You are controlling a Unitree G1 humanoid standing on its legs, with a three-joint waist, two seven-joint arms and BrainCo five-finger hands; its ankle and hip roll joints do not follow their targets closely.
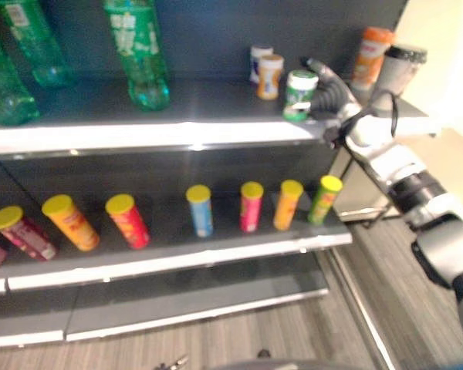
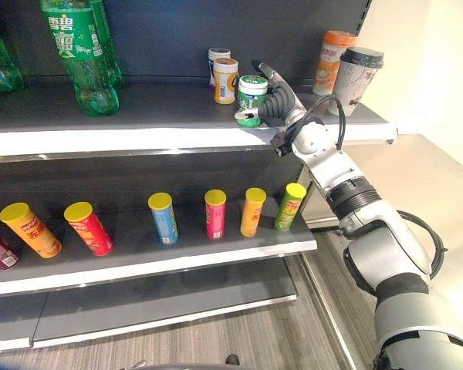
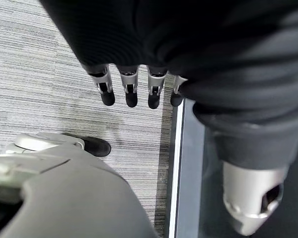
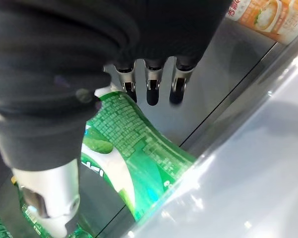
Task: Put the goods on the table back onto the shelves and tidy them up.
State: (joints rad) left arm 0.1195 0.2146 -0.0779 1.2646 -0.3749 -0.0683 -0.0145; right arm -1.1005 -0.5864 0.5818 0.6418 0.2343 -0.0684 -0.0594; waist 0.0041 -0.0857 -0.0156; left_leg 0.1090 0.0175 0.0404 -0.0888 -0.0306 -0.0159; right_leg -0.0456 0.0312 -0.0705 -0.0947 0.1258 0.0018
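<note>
Top shelf (image 2: 139, 135), left to right:
- Green bottles (image 2: 81, 54), upright, at the left end.
- Two small jars (image 2: 225, 79), one behind the other, set toward the back.
- Green can (image 2: 251, 99), the item being shelved. It stands close to the shelf's front lip and is upright. The right hand (image 2: 276, 100) touches it from the right. In the right wrist view the fingers (image 4: 151, 87) run straight past the can (image 4: 134, 158) and the thumb lies alongside it, so the hand looks relaxed, not clamped.
- Two cups (image 2: 346, 65), one orange and one dark-lidded, just right of the hand.

Middle shelf (image 2: 162, 258), left to right:
- Yellow-capped tubes (image 2: 163, 218) in a row. They all stand upright.

Left hand (image 3: 134, 91): hangs low over the floor, fingers straight and apart, holding nothing.

Risks, as judged from here:
- The can is near the edge but upright. A sideways brush from the withdrawing fingers could tip it off the lip onto the tubes below.
- Pushing the can deeper could knock it into the jars behind.
- If the wrist swings right as it pulls out, it could strike the tall cups, which would topple easily.
- The tubes need no straightening, but nudging one could send its neighbours over.
</note>
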